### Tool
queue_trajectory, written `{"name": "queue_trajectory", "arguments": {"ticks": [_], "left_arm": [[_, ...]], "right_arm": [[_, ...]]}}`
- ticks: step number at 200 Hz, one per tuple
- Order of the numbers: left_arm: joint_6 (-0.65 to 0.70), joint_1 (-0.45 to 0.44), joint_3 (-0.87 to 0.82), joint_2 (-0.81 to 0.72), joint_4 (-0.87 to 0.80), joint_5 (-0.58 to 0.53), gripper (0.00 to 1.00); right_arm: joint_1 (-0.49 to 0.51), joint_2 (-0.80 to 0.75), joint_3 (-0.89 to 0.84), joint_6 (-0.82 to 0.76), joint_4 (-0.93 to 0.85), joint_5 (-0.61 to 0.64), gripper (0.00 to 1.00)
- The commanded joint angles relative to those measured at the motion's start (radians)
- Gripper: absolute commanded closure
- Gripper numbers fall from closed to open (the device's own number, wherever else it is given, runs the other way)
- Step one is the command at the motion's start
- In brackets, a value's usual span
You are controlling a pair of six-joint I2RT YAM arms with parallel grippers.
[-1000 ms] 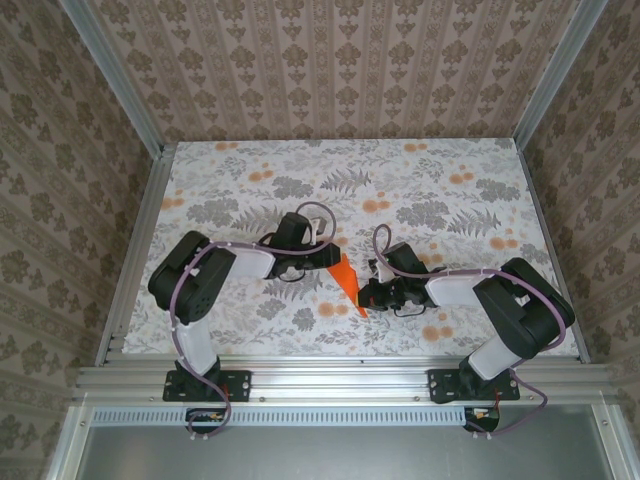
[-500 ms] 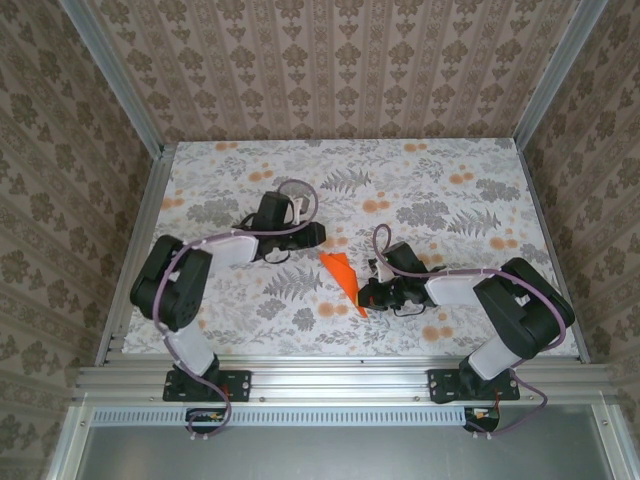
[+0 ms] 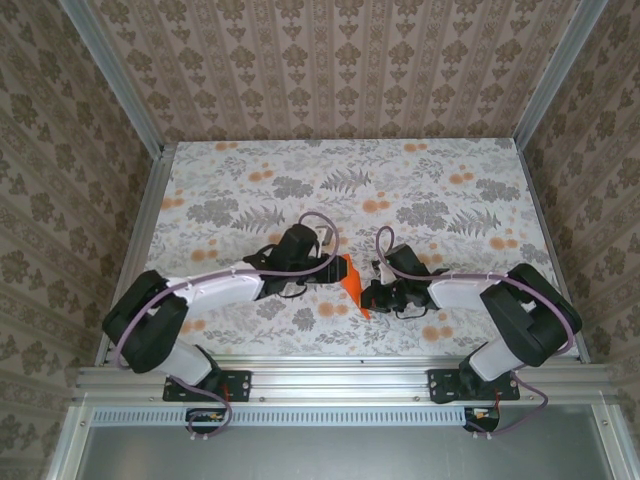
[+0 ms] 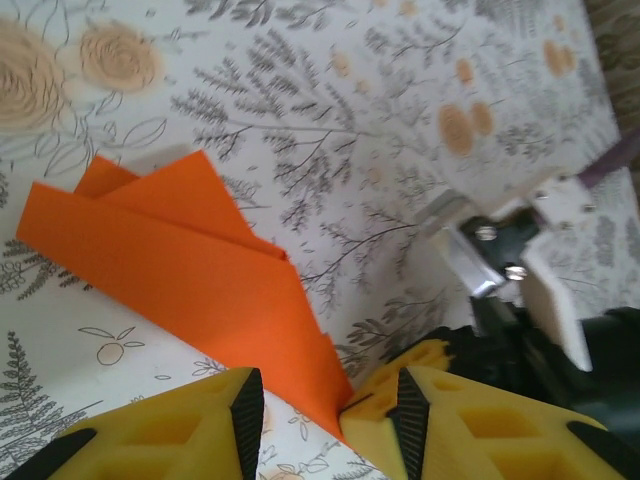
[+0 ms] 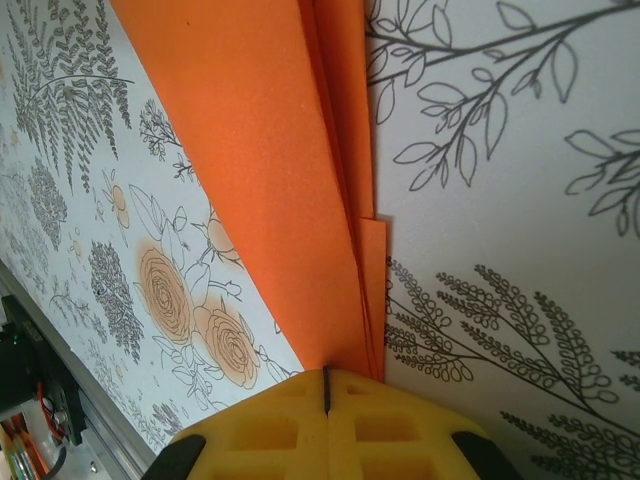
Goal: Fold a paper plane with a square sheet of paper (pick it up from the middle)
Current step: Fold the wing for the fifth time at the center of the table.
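Note:
The square sheet of paper (image 3: 350, 280) is bright orange and folded into a long layered wedge; it lies on the flowered table between the two arms. My right gripper (image 3: 368, 296) is shut on its narrow end, and in the right wrist view the yellow fingers (image 5: 300, 430) meet on the folded layers (image 5: 270, 150). My left gripper (image 3: 337, 268) is at the paper's left side. In the left wrist view it stands open (image 4: 327, 395), its pads on either side of the paper's narrow end (image 4: 200, 265) without pinching it, close to the right gripper's yellow fingertip (image 4: 415, 362).
The flowered tablecloth (image 3: 450, 200) has pale orange printed blotches (image 5: 165, 290). Patterned walls and aluminium posts close in the back and sides. A metal rail (image 3: 340, 378) runs along the near edge by the arm bases. Free room lies toward the back.
The left gripper drew back a little to the left away from the paper, then returned to it, and its arm now lies lower and more stretched out. The right gripper kept its hold.

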Motion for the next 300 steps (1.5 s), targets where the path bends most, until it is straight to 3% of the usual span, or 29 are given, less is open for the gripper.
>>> {"name": "queue_trajectory", "arguments": {"ticks": [1,93,136,159,182,254,286,300], "left_arm": [[-0.048,-0.041,0.056,0.061,0.037,-0.031,0.59],[-0.094,-0.058,0.157,0.314,0.074,-0.017,0.7],[-0.086,-0.056,0.137,0.33,0.056,-0.032,0.72],[-0.066,-0.057,0.144,0.334,0.041,-0.021,0.72],[-0.05,-0.058,0.147,0.335,0.036,-0.013,0.72],[-0.029,-0.056,0.157,0.335,0.018,-0.01,0.72],[-0.021,-0.055,0.162,0.326,0.021,0.003,0.71],[-0.019,-0.055,0.174,0.307,0.023,0.023,0.7]], "right_arm": [[0.006,0.014,-0.052,0.005,-0.079,0.07,0.94],[0.004,0.018,-0.101,0.019,0.014,0.029,0.93],[0.004,-0.159,-0.09,0.01,-0.079,-0.006,0.91],[0.004,-0.245,-0.079,0.01,-0.094,-0.091,0.9],[0.004,-0.217,-0.053,0.004,-0.087,-0.15,0.9],[0.004,-0.041,-0.097,-0.012,-0.083,-0.101,0.9],[0.004,-0.122,-0.141,0.015,-0.054,-0.113,0.88],[0.003,-0.238,-0.122,-0.007,-0.113,-0.065,0.83]]}}
